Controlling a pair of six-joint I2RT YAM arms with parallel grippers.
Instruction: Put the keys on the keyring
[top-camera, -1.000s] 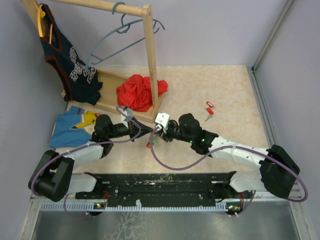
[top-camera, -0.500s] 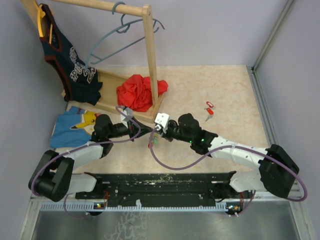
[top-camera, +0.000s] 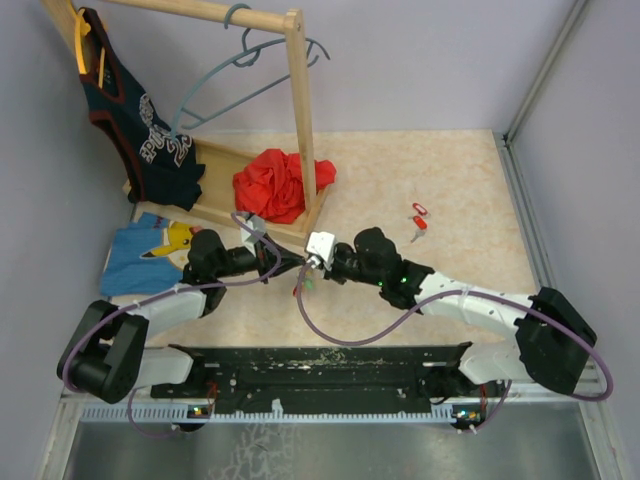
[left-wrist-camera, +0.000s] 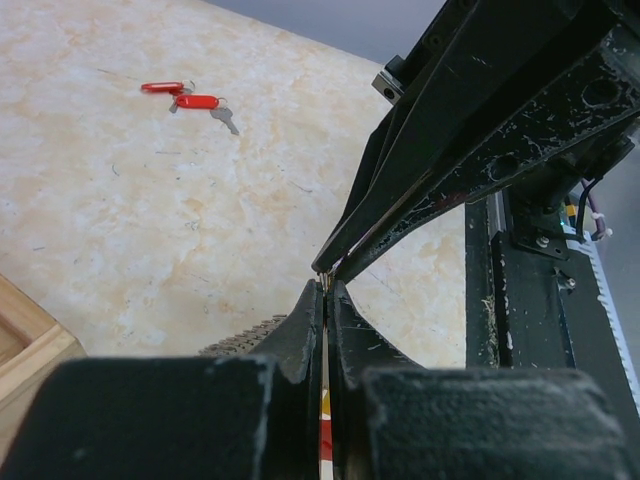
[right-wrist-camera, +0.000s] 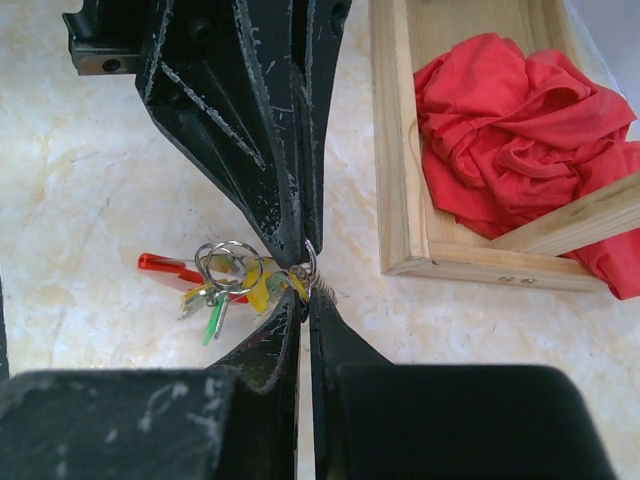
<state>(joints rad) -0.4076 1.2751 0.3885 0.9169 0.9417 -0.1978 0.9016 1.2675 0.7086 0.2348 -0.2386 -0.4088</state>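
Keyring (right-wrist-camera: 310, 260) pinched by left end effector (left-wrist-camera: 326, 287) and right end effector (right-wrist-camera: 303, 298) over beige tabletop (top-camera: 445, 175); lilac walls (top-camera: 420, 60).

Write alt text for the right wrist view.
The right gripper and left gripper, both shut, meet tip to tip at the keyring, with bright keys bunched just left. A red cloth lies in a wooden tray at right.

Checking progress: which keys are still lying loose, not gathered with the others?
The two red-tagged keys, lying side by side on the table. The rest, with green, yellow and red heads, hang bunched on the keyring.
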